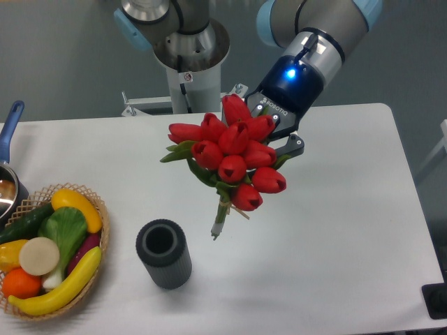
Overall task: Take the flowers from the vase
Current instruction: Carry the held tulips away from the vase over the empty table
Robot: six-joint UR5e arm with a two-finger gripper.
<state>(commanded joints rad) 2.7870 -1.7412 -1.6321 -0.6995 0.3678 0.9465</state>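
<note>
The flowers, a bunch of glossy red tulip buds with green stems and leaves, hang in the air above the white table, stems pointing down-left. My gripper is behind the buds and shut on the bunch; its fingertips are mostly hidden by the flowers. The vase, a dark grey ribbed cylinder with a round mouth, stands empty on the table below and to the left of the stem ends, apart from them.
A wicker basket with yellow, green and orange fruit and vegetables sits at the front left. A blue-handled metal pot is at the left edge. The arm's base stands behind the table.
</note>
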